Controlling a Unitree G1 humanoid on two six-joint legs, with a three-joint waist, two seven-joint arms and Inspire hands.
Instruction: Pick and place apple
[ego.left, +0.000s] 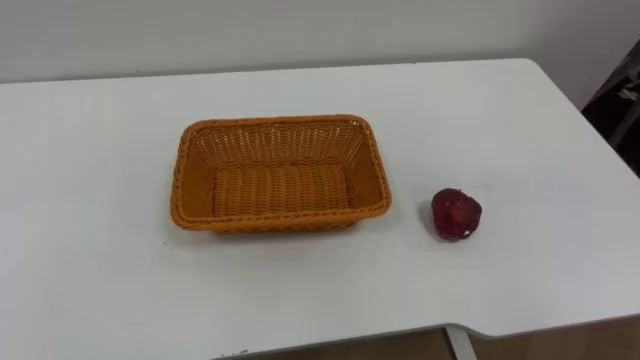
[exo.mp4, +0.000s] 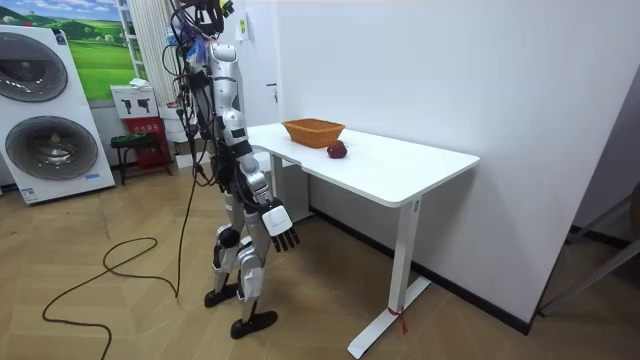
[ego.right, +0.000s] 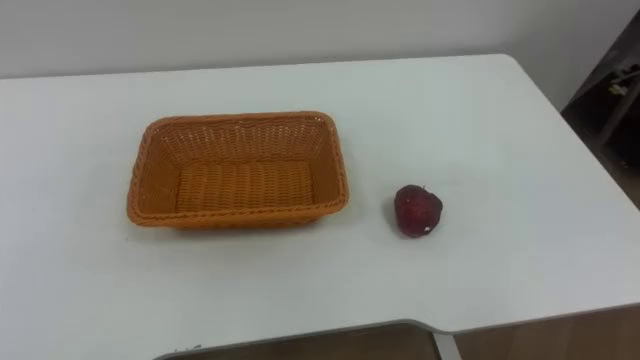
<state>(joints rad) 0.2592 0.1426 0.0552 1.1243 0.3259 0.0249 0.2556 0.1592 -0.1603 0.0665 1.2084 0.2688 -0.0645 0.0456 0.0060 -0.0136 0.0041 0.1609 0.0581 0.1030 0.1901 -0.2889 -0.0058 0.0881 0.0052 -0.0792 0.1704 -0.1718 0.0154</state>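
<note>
Apple lies on the white table, near the right end of the basket and not touching it. Robot stands at the table's edge. Right hand hangs at its side below the tabletop, fingers relaxed and holding nothing, well apart from the apple.

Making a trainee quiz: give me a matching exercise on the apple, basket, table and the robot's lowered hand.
1 apple
2 basket
3 table
4 right hand

a white
b orange, empty
c hangs open beside the robot's leg
d dark red, right of the basket

Pairs: 1-d, 2-b, 3-a, 4-c
</note>
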